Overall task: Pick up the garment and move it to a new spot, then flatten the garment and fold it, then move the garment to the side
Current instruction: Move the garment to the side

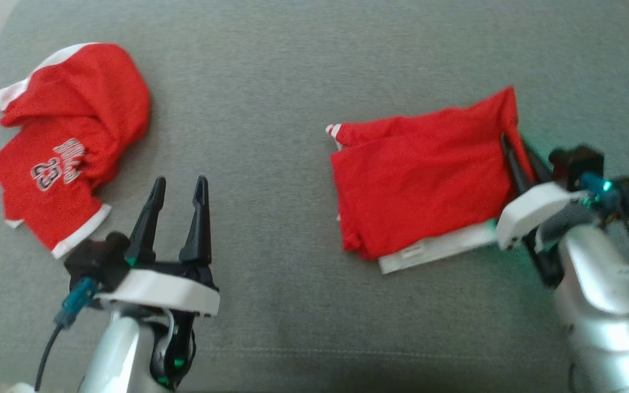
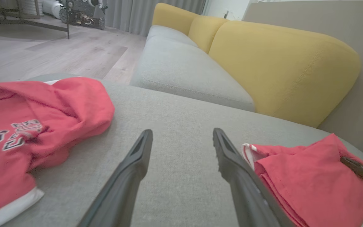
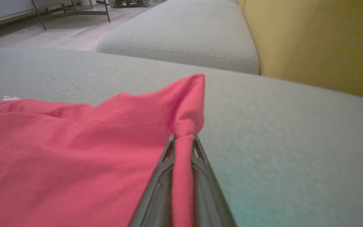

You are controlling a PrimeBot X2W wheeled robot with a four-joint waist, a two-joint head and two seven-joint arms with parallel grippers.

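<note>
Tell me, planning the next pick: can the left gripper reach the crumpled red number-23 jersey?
Probably yes: the open left gripper sits beside the crumpled red jersey, with bare grey sofa cushion between them.

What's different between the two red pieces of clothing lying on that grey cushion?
The left jersey is crumpled, with a number 23 print showing; the right garment is folded into a plain, rough rectangle. The right gripper pinches a corner of the right garment; the left jersey lies untouched beside the open left gripper. Both are red with white trim, resting on the grey cushion.
</note>
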